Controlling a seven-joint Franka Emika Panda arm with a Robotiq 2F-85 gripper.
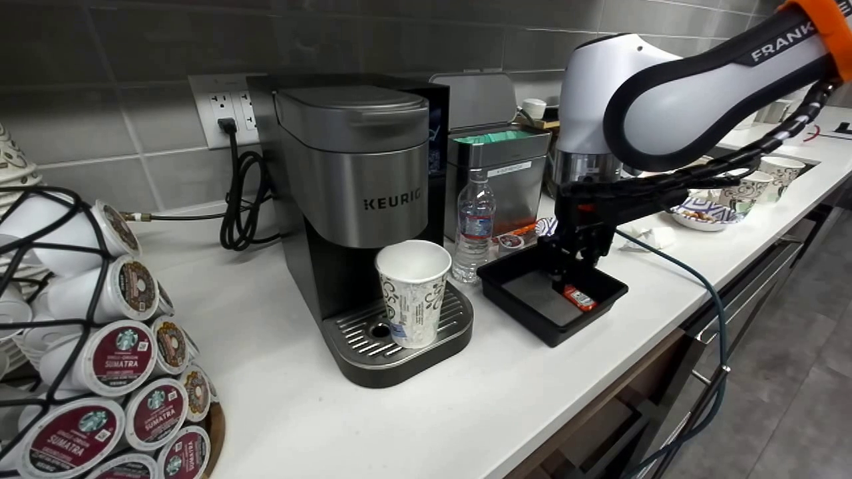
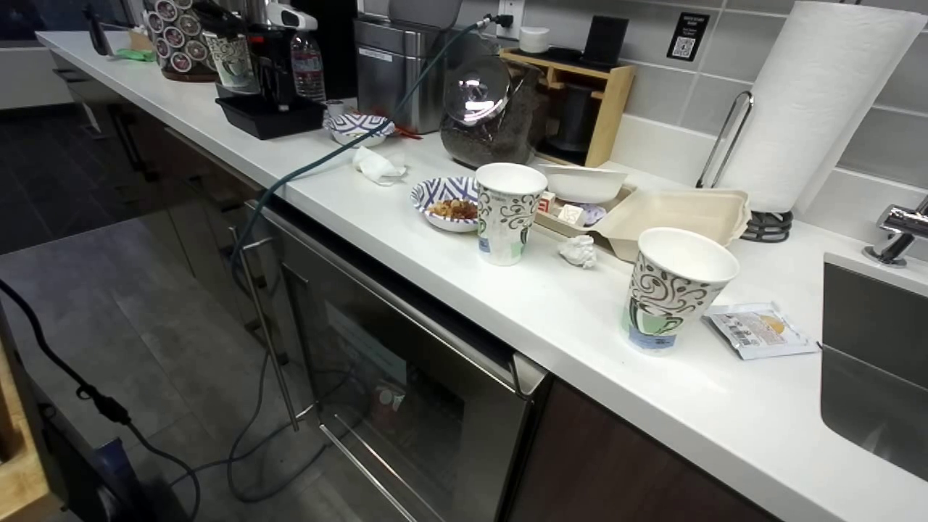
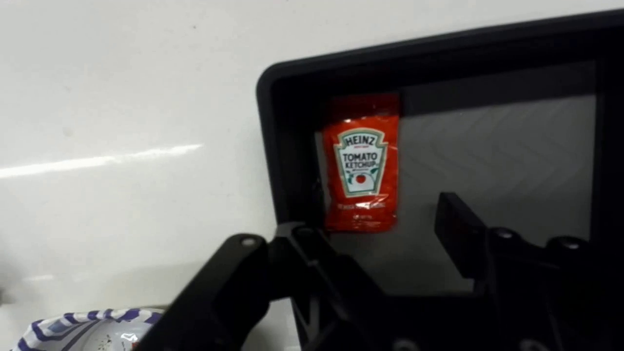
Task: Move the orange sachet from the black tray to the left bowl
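The orange sachet [image 3: 363, 165], a red-orange ketchup packet, lies flat in the black tray [image 3: 285, 146], against its short wall. In an exterior view the sachet [image 1: 579, 298] lies in a corner of the tray [image 1: 519, 319]. In an exterior view the tray wall [image 2: 264, 127] hides the sachet. My gripper [image 3: 378, 239] is open and empty, low over the tray, its fingers apart just below the sachet's lower end. The gripper also shows in both exterior views [image 1: 570, 269] [image 2: 279, 101]. No dark brown-black bowl shows in any view.
A purple-and-white patterned bowl [image 2: 359, 129] stands beside the tray and shows partly in the wrist view [image 3: 87, 326]. Another patterned bowl [image 2: 449, 210] holds food. A bottle [image 1: 474, 226] and coffee machine [image 1: 359, 173] flank the tray. A cable [image 2: 319, 167] crosses the counter.
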